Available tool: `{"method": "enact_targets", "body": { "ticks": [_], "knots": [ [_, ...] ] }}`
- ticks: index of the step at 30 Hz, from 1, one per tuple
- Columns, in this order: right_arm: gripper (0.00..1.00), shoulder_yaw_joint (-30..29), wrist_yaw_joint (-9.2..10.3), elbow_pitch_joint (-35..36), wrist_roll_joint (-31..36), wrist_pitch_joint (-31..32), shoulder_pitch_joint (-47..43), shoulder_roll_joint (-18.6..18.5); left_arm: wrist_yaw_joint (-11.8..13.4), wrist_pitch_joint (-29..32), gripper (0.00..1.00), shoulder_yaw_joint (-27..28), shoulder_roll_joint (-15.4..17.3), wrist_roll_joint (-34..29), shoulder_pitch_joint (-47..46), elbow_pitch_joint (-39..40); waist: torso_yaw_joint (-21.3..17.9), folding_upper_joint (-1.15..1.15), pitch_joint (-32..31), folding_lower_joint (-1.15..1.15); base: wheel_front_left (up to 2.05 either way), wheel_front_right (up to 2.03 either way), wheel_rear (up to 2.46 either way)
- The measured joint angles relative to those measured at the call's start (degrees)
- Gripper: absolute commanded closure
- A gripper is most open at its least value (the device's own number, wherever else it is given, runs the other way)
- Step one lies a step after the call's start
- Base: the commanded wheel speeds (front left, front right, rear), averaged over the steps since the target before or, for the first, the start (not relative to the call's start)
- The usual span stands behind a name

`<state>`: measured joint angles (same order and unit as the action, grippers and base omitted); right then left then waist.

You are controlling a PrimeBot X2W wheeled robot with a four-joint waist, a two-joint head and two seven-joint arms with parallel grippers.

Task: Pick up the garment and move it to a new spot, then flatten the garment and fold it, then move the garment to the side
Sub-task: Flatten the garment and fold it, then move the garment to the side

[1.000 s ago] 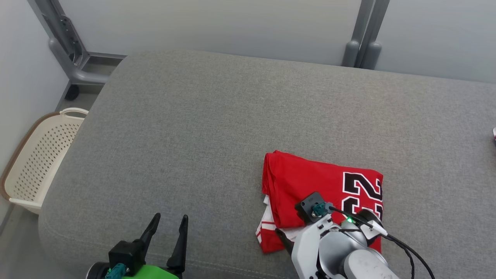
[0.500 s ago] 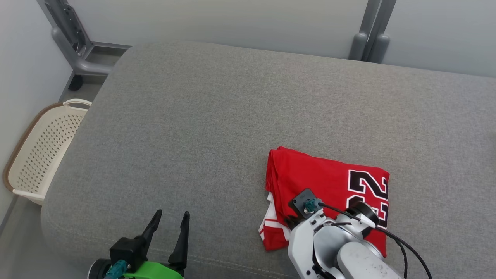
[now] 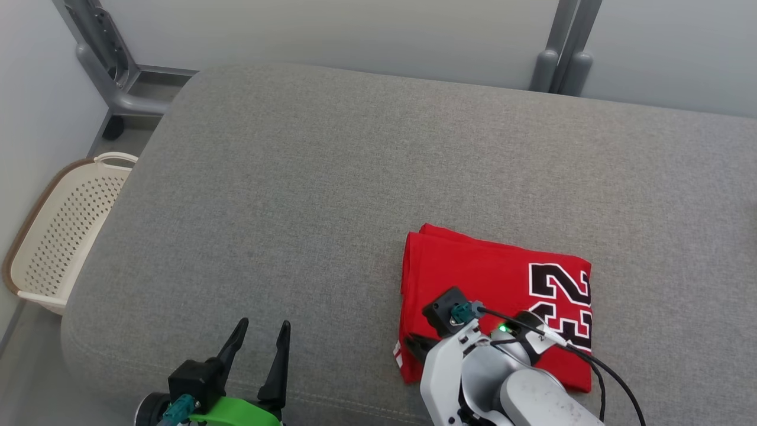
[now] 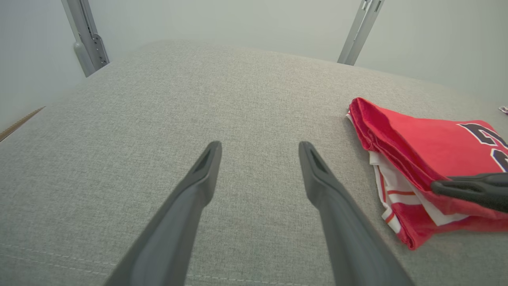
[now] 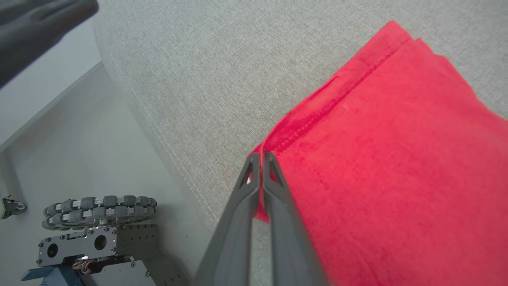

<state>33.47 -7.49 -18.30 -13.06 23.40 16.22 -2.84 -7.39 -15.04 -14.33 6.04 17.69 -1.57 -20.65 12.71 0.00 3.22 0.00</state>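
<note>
A folded red garment [image 3: 491, 278] with a black-and-white number lies on the grey cushion [image 3: 331, 195], near its front edge at the right. My right gripper [image 3: 412, 345] is at the garment's near-left corner, shut, with the red hem pinched between its fingers. The right wrist view shows that gripper [image 5: 261, 157] closed on the garment [image 5: 397, 178] at its edge. In the left wrist view the garment [image 4: 416, 147] lies off to the right with white striped layers showing underneath. My left gripper [image 3: 263, 324] hovers open over bare cushion at the lower left, holding nothing; its fingers [image 4: 260, 147] stand wide apart.
A cream perforated basket [image 3: 59, 236] stands on the floor left of the cushion. Grey metal frame legs [image 3: 106, 65] rise behind the cushion at the back-left corner and right of the middle. Past the cushion's front edge are the floor and the robot's wheeled base [image 5: 99, 206].
My right gripper has shut on the garment's near-left corner and shifted slightly left. The white striped corner now shows less. The head camera has shifted a little; my left gripper stays put.
</note>
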Motion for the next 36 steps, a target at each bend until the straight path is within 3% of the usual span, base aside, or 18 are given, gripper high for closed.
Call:
{"method": "enact_targets", "body": {
  "ticks": [4, 5, 6, 15, 36],
  "knots": [
    [1.00, 0.1, 0.00, -1.2, -0.4, -0.4, 0.7, 0.0, 0.0, 0.0, 0.00, -0.3, 0.0, 0.0, -0.2, -0.1, 0.2, 0.00, 0.1, 0.00, 0.00, 0.00, 0.00],
    [0.76, 0.0, 0.00, -2.1, -0.5, -0.7, 1.0, 0.0, 0.0, 0.0, 0.00, -0.4, 0.0, 0.2, -0.3, -0.1, 0.3, 0.00, 0.2, 0.00, 0.00, 0.00, 0.00],
    [0.00, 0.0, 0.00, -2.6, -0.6, -0.6, 1.2, 0.0, 0.0, 0.0, 0.00, -0.4, 0.1, 0.2, -0.3, -0.1, 0.4, 0.00, 0.2, 0.00, 0.00, 0.00, 0.00],
    [0.00, -3.4, 0.00, -0.2, -5.0, -1.9, 2.7, 0.0, 0.0, 0.0, 0.00, 0.5, 0.2, 0.1, -0.2, -0.2, 0.0, 0.00, -0.5, 0.00, 0.00, 0.00, 0.00],
    [0.00, -34.5, 0.00, 9.9, 3.7, 7.3, -7.7, -0.1, 0.0, 0.0, 0.00, -0.1, 0.5, -0.3, 1.1, 0.5, -5.4, 0.00, -2.1, 0.00, 0.00, 0.00, 0.00]
  ]
}}
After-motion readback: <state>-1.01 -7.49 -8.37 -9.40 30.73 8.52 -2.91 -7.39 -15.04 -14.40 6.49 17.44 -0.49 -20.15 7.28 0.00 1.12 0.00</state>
